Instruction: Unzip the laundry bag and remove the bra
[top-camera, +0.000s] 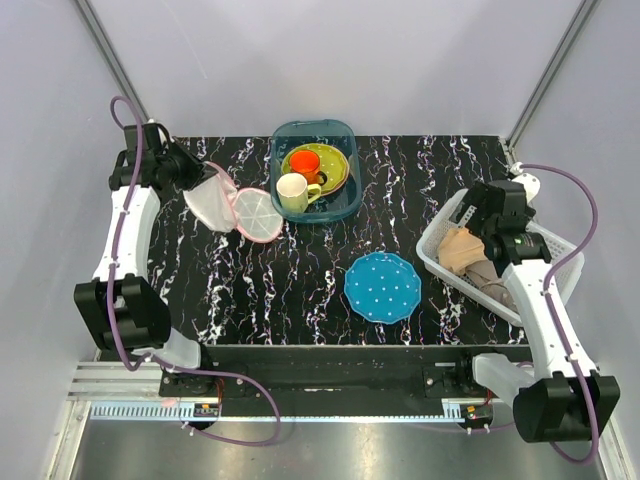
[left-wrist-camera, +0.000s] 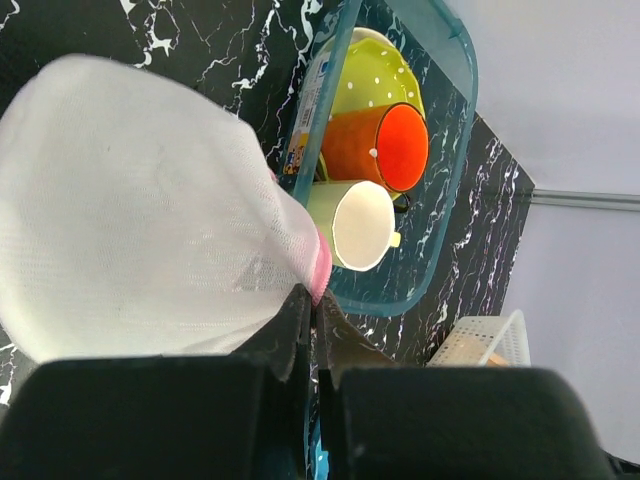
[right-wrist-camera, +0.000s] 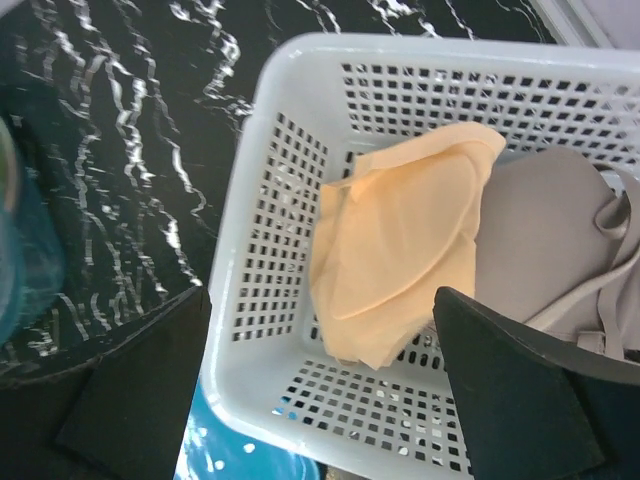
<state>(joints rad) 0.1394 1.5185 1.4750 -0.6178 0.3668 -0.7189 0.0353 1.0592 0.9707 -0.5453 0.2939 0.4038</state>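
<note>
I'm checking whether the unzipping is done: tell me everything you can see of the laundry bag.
The laundry bag is a small round case of white mesh with pink zipper trim, in two hinged halves. It is open at the table's left rear, beside the teal tub. One half lies flat with its pink rim up. The other is tilted up, its edge pinched in the shut left gripper. No garment shows inside.

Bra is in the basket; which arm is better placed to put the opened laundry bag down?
Left: the left gripper is shut on the laundry bag; the right gripper hangs open over the basket.
</note>
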